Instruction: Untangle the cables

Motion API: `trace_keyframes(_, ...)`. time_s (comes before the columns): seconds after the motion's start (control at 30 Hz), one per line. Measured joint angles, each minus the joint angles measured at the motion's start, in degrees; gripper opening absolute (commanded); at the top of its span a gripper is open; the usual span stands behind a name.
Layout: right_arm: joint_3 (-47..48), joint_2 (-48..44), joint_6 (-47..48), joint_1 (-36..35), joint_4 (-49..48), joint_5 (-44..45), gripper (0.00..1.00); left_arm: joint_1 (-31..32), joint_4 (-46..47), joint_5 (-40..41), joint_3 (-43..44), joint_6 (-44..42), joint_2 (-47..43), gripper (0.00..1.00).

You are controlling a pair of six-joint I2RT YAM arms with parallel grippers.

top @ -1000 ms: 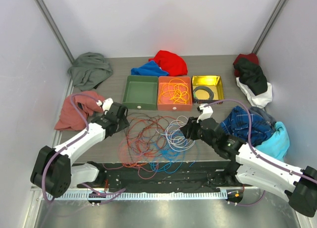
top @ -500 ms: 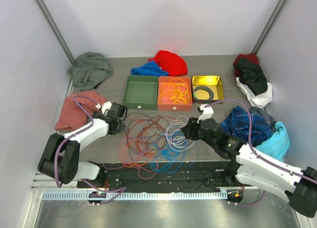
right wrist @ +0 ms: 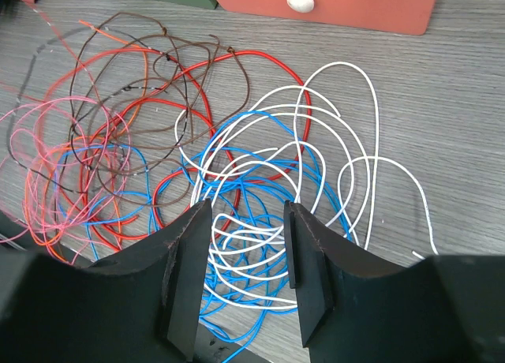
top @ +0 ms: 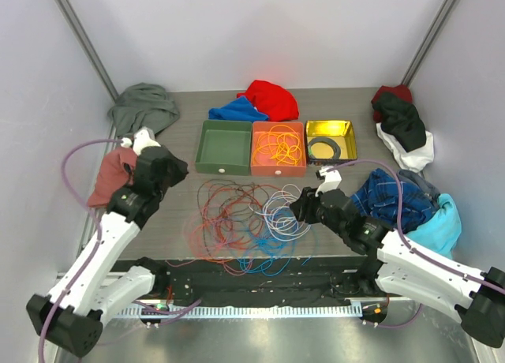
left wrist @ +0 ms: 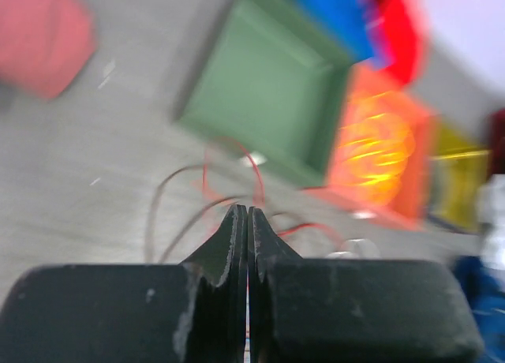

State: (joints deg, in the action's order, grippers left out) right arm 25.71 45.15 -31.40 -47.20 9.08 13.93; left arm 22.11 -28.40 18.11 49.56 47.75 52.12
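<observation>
Cables (top: 241, 215): light, limp, springy loops; I'd pinch one free outer strand.
Left jaws: shut; anything pinched, I can't tell.
Right jaws: half open, empty.

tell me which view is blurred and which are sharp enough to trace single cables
Left wrist: heavy motion smear, the green tray and orange tray are streaks, only the shut left gripper reads clearly. Right wrist: crisp, the white cable and blue cable can be traced strand by strand past the open right gripper. Top external: sharp and evenly lit, but the cables look too small to separate.
</observation>
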Motion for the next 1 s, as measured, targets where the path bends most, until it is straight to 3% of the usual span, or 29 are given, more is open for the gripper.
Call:
trace_keyframes(0.17,1.6,0.4,0.7,0.0,0.8,0.0,0.5,0.6,0.2,-2.6,11.3,-1.8,-2.9,0.0)
trace_keyframes(0.4,5.6,0.6,1.1,0.0,1.2,0.1,0.5,1.8,2.6,-8.1,32.2,-4.3,2.6,0.01)
trace_keyframes(0.43,5.7,0.6,1.0,0.0,1.1,0.0,0.51,1.9,2.8,-9.3,34.2,-4.7,3.4,0.05)
trace_keyframes(0.47,5.8,0.6,1.0,0.0,1.0,-0.2,0.5,2.1,2.9,-10.5,36.1,-5.2,4.3,0.27)
trace_keyframes(0.53,5.8,0.6,0.8,0.0,1.0,-0.4,0.51,2.2,3.0,-12.6,38.0,-6.8,5.6,0.56)
trace_keyframes(0.67,5.8,0.6,0.1,0.0,1.1,-0.6,0.5,2.3,-0.4,-13.4,33.5,-8.9,5.7,0.75)
trace_keyframes(0.73,5.7,0.5,-0.2,0.0,1.1,-0.6,0.5,2.3,-3.3,-12.5,29.1,-9.5,5.7,0.99)
trace_keyframes(1.0,4.6,-0.1,-0.2,0.0,1.2,-0.5,0.5,2.3,-14.0,-8.4,9.0,-9.9,6.8,1.0)
